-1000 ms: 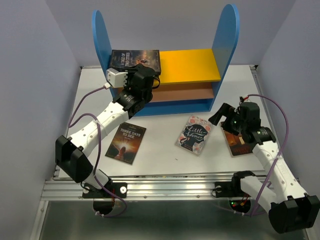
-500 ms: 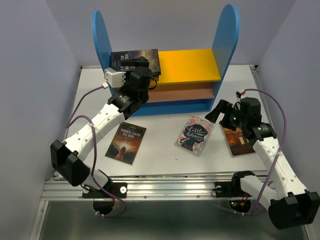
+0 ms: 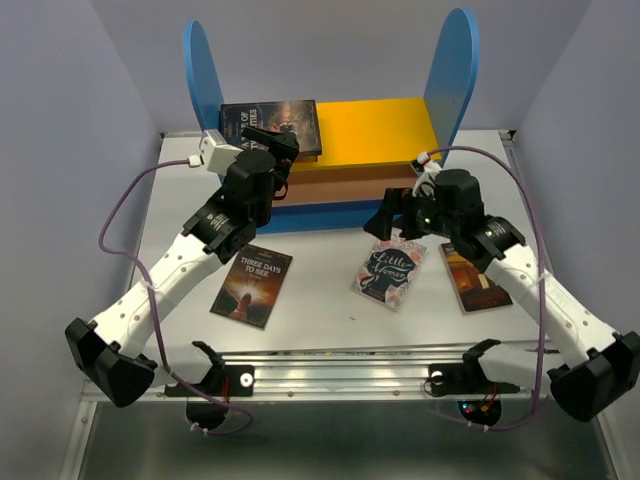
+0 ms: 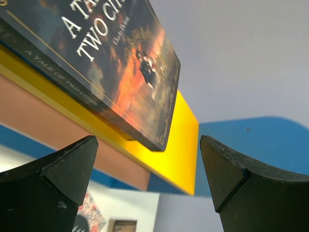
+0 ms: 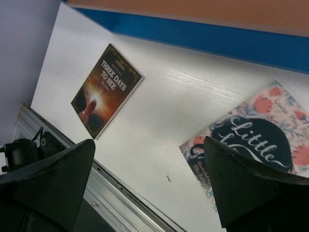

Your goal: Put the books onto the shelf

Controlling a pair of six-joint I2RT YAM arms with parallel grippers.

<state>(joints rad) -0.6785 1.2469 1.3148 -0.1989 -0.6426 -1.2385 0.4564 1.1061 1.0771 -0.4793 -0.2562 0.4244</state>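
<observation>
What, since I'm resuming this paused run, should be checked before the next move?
1. Left gripper open, not gripping A Tale of Two Cities: ok.
2. That book lying flat on the yellow top board: ok.
3. Right gripper open and empty: ok.
4. Little Women flat on the table, nothing on it: ok.
5. Three Days to See and the brown book shelved: not ok, both on the table.

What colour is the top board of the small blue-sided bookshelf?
Bright yellow top board, plain with no pattern; it shows best in the top external view.
</observation>
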